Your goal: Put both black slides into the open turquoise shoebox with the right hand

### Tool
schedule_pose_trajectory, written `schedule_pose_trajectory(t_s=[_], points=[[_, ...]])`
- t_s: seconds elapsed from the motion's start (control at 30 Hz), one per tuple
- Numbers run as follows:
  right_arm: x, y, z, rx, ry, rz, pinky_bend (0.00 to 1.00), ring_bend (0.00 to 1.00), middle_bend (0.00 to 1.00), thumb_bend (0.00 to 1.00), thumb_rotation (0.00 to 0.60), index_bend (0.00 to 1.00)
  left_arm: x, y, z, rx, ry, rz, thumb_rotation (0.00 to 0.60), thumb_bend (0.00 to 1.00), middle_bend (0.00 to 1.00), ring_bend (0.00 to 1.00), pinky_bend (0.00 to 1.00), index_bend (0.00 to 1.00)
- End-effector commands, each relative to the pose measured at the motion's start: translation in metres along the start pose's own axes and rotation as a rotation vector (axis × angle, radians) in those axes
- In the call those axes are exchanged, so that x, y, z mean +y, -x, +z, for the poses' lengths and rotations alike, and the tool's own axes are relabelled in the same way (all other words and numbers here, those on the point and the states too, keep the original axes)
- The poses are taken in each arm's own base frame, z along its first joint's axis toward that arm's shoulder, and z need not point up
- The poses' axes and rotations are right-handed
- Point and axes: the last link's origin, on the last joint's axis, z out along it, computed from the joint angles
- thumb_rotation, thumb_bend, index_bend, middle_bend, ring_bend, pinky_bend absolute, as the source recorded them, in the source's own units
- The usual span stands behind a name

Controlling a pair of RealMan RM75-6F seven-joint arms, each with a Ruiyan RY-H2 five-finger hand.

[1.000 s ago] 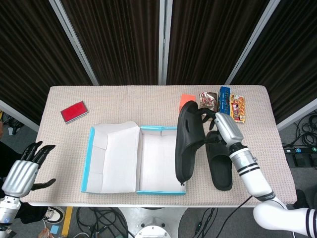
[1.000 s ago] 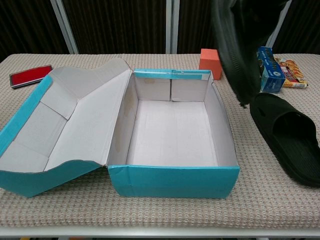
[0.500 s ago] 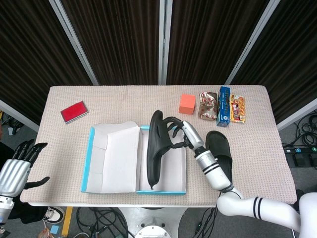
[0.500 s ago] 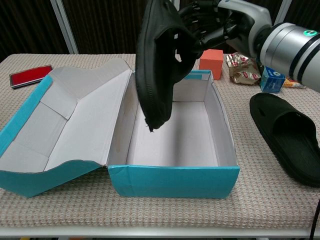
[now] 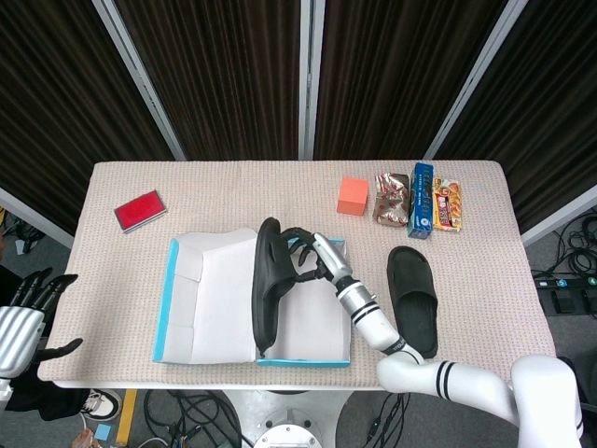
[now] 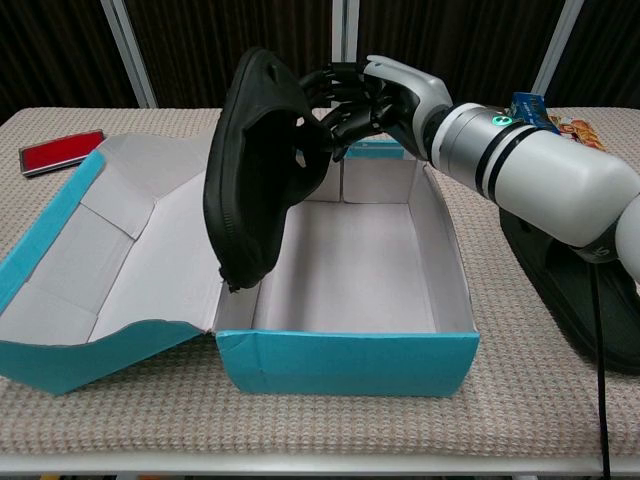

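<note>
My right hand point(image 5: 310, 257) point(image 6: 365, 98) grips one black slide point(image 5: 266, 294) point(image 6: 255, 180) by its strap and holds it on edge, sole facing left, above the left side of the open turquoise shoebox point(image 5: 303, 359) point(image 6: 345, 362). The slide's lower end hangs just over the box's left wall. The second black slide point(image 5: 413, 299) point(image 6: 575, 295) lies flat on the table to the right of the box, partly behind my right forearm in the chest view. My left hand point(image 5: 23, 322) hangs off the table's left edge, fingers apart and holding nothing.
The box's lid point(image 5: 210, 297) point(image 6: 110, 260) lies folded open to the left. A red flat case point(image 5: 140, 210) point(image 6: 55, 150) sits at the far left. An orange block point(image 5: 352, 196), a snack bag point(image 5: 392, 198), a blue carton point(image 5: 423, 198) and a snack pack point(image 5: 449, 205) line the back right.
My right hand has carried the held slide leftward, from the box's right side to above its left wall. The left hand has drifted slightly outward.
</note>
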Motion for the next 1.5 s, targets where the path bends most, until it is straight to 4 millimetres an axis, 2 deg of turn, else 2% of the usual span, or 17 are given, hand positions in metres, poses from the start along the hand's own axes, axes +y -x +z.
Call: schedule_pose_trajectory(t_s=[0.03, 0.43, 0.83, 1.5], points=[[0.004, 0.006, 0.004, -0.008, 0.019, -0.002, 0.55, 0.41, 0.48, 0.12, 0.600, 0.55, 0.000, 0.000, -0.001, 0.002, 0.002, -0.001, 0.600, 0.00, 0.15, 0.01, 0.08, 0.11], [0.015, 0.011, -0.002, -0.032, 0.047, -0.046, 0.55, 0.41, 0.48, 0.13, 0.600, 0.55, 0.002, 0.001, 0.002, 0.000, 0.006, -0.003, 0.600, 0.00, 0.15, 0.01, 0.08, 0.11], [0.025, 0.018, 0.002, -0.051, 0.063, -0.140, 0.55, 0.41, 0.48, 0.14, 0.600, 0.55, 0.000, 0.003, 0.001, -0.006, 0.002, -0.007, 0.600, 0.00, 0.15, 0.01, 0.08, 0.11], [0.030, 0.024, 0.005, -0.047, 0.066, -0.446, 0.55, 0.41, 0.48, 0.16, 0.600, 0.55, -0.003, 0.004, 0.000, -0.011, 0.003, -0.015, 0.600, 0.00, 0.15, 0.01, 0.08, 0.11]])
